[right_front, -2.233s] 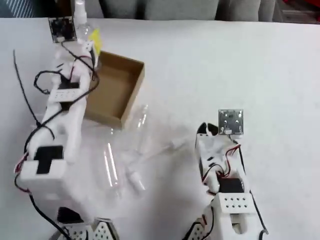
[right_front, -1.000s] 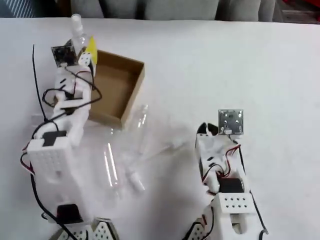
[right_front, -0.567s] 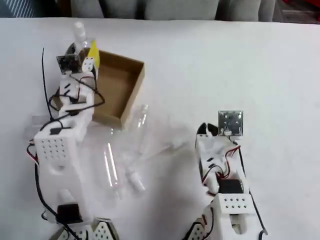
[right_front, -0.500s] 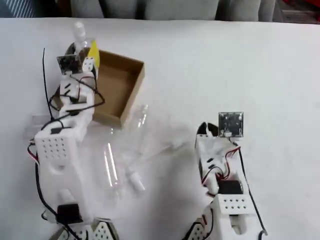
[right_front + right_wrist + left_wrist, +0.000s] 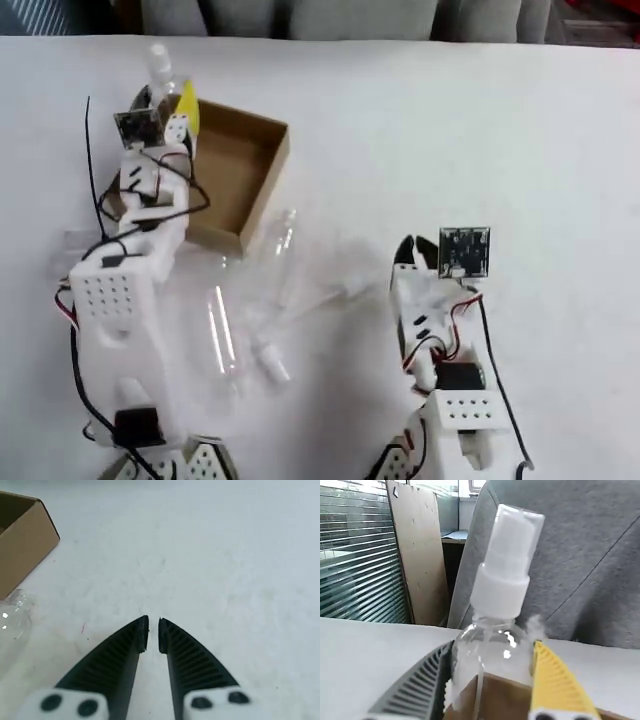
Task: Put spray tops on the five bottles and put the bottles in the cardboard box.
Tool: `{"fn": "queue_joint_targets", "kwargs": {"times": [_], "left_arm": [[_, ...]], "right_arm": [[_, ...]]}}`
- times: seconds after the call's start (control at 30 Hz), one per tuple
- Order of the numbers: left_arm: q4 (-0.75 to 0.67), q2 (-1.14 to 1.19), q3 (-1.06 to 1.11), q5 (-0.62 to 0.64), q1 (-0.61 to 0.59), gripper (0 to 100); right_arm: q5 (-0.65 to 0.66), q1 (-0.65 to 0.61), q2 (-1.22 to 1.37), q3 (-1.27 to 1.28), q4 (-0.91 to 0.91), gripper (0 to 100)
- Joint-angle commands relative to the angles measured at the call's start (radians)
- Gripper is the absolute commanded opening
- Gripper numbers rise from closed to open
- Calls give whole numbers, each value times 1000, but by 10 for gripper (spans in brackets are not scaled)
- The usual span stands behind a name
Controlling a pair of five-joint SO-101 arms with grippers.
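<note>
A clear bottle (image 5: 163, 72) with a white spray top (image 5: 156, 52) stands upright between the fingers of my left gripper (image 5: 166, 100), at the far left corner of the cardboard box (image 5: 268, 182). Up close, the grey and yellow fingers of the left gripper (image 5: 492, 652) press on both sides of the bottle (image 5: 487, 645) under its spray top (image 5: 507, 560). My right gripper (image 5: 412, 252) rests low over bare table right of the box, its fingers almost touching and holding nothing (image 5: 152, 632). Two capless bottles (image 5: 283, 250) (image 5: 222, 330) lie between the arms.
Loose spray tops (image 5: 270, 362) (image 5: 335, 293) with thin tubes lie beside the lying bottles. From the right wrist, the box's corner (image 5: 22, 535) and a bottle end (image 5: 12, 620) are off to one side. Chairs stand beyond the table's far edge.
The left arm has folded back and its wrist shifted slightly towards the box, still holding the bottle. The right arm has stayed almost where it was.
</note>
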Motion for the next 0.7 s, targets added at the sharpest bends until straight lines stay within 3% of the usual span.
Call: {"fn": "queue_joint_targets", "kwargs": {"times": [0.0,0.1,0.4,0.67], "left_arm": [[-34,-15,12,5,16,227],[-31,-15,20,5,15,290],[-25,-16,23,5,13,295],[157,-122,25,12,-10,295]], "right_arm": [[2,1,1,2,-21,19],[2,1,1,2,-21,19],[2,1,1,3,-21,20],[2,1,1,3,-21,20]]}}
